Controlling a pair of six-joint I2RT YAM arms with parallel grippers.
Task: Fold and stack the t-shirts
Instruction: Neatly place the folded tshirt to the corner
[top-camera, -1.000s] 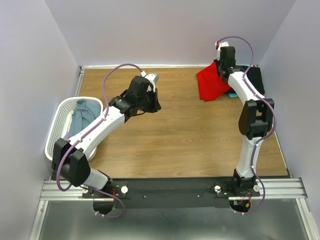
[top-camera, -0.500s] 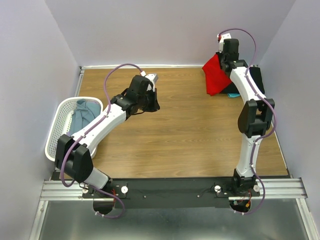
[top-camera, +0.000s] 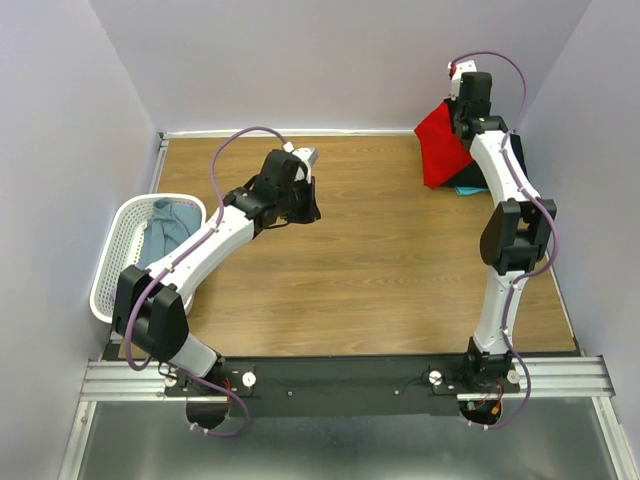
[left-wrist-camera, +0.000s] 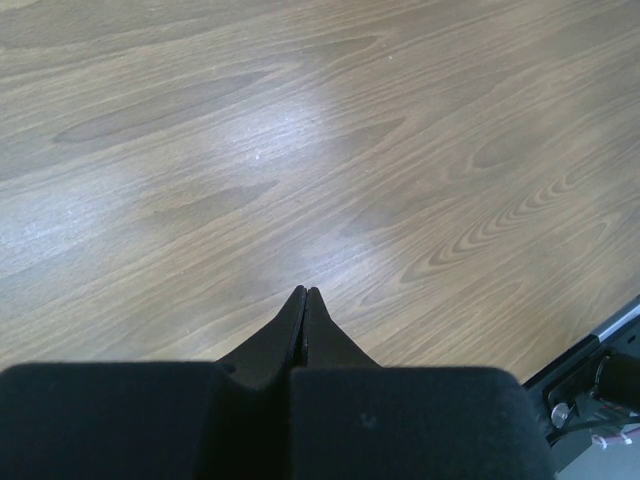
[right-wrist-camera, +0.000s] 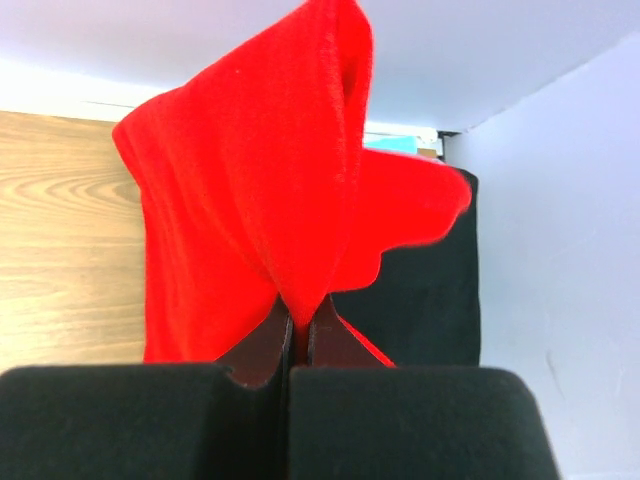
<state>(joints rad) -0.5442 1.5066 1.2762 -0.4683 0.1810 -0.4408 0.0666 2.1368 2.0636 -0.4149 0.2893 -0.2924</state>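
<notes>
A bright red t-shirt (top-camera: 440, 148) hangs at the table's far right corner, pinched in my right gripper (right-wrist-camera: 300, 318), which is shut on a fold of the cloth (right-wrist-camera: 250, 200). Below it lies a black t-shirt (right-wrist-camera: 430, 300) with a strip of teal cloth (top-camera: 466, 189) showing at its edge. My left gripper (left-wrist-camera: 305, 295) is shut on nothing, hovering above bare wood left of centre (top-camera: 305, 208). A grey-blue t-shirt (top-camera: 165, 235) lies crumpled in the basket.
A white mesh laundry basket (top-camera: 118, 250) sits at the table's left edge. Lavender walls close in the table on the left, the back and the right; the right wall (right-wrist-camera: 560, 300) stands close beside the black shirt.
My right gripper has lifted the red t-shirt up and carried it right, toward the back corner. The left arm has barely moved.
</notes>
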